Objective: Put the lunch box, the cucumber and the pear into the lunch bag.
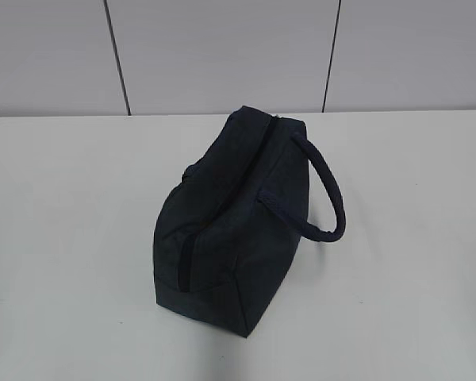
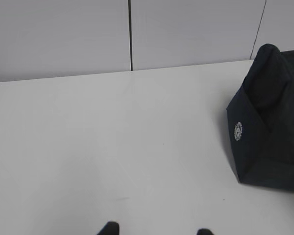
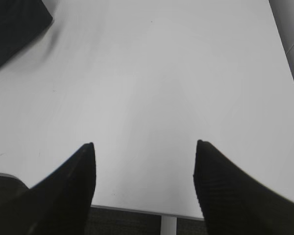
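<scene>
The dark navy lunch bag (image 1: 230,226) stands alone in the middle of the white table (image 1: 63,238), its top seam drawn together and a padded loop handle (image 1: 325,190) sticking out to the right. It also shows at the right edge of the left wrist view (image 2: 269,122) and in the top left corner of the right wrist view (image 3: 12,24). The lunch box, the cucumber and the pear are out of view. My left gripper (image 2: 157,230) is open and empty over bare table, left of the bag. My right gripper (image 3: 144,147) is open and empty above the table's front edge.
A grey panelled wall (image 1: 222,55) runs behind the table. The table's front edge (image 3: 137,211) and a white leg (image 3: 169,225) show below my right gripper. Neither arm shows in the exterior view.
</scene>
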{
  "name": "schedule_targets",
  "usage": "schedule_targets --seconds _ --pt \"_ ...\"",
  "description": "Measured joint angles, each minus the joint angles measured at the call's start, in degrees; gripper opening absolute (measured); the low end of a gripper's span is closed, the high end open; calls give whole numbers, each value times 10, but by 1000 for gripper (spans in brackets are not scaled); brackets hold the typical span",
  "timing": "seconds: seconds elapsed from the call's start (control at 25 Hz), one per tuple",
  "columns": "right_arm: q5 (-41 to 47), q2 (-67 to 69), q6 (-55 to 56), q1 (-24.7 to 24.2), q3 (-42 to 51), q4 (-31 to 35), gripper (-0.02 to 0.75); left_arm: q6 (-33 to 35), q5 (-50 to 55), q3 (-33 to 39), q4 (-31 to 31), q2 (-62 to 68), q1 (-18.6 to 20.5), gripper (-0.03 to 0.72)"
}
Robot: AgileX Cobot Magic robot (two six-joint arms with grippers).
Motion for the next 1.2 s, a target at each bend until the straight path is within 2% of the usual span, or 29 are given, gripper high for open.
schedule_targets --seconds 1.04,1.12,1.2 --pt "-12 0 5 0 5 2 491 0 -2 1 -2 0 1 298" --pt "-12 0 5 -1 5 2 491 0 -3 1 -2 0 8 298" --pt "-12 0 5 -16 5 2 491 0 -3 1 -2 0 34 298"
